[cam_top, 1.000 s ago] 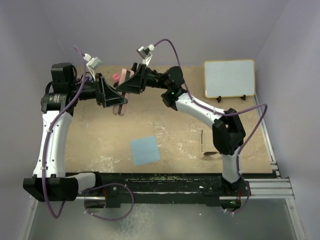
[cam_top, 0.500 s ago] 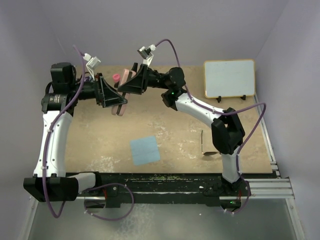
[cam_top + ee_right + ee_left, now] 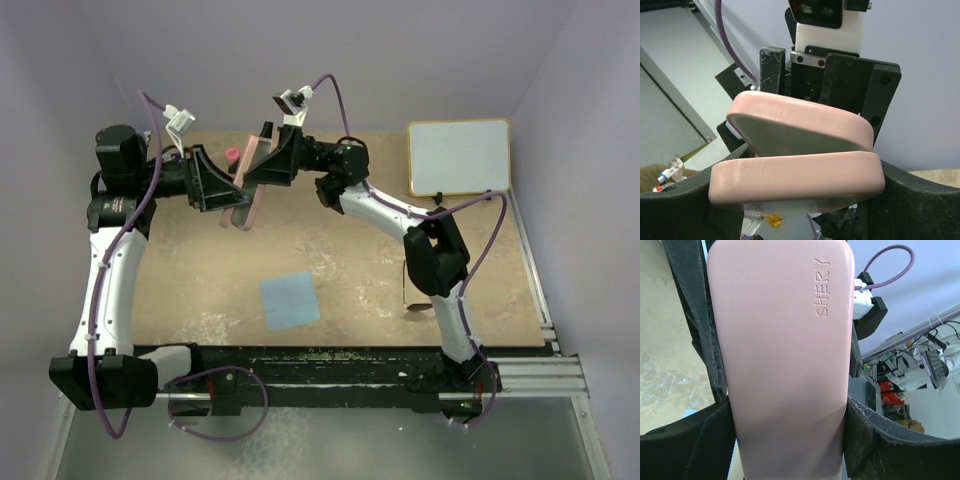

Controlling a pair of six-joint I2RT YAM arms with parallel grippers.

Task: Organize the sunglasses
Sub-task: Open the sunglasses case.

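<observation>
The pink case (image 3: 246, 186) is held in the air at the back left between both grippers. My left gripper (image 3: 218, 188) is shut on one end of it; in the left wrist view the case (image 3: 785, 340), embossed "SHERY", fills the space between the fingers of that gripper (image 3: 789, 440). My right gripper (image 3: 265, 163) is shut on the other end. In the right wrist view the case (image 3: 795, 182) is partly open, its lid (image 3: 800, 120) raised above the half held by that gripper (image 3: 800, 192). The sunglasses (image 3: 410, 292) lie on the table at the right, partly hidden behind my right arm.
A light-blue square cloth (image 3: 290, 300) lies on the table's near middle. A white board (image 3: 458, 157) stands at the back right. A small pink round object (image 3: 232, 155) sits at the back behind the case. The table has a wooden top (image 3: 340, 260).
Both grippers have tilted the pink case a little. My right arm's elbow has swung to the left.
</observation>
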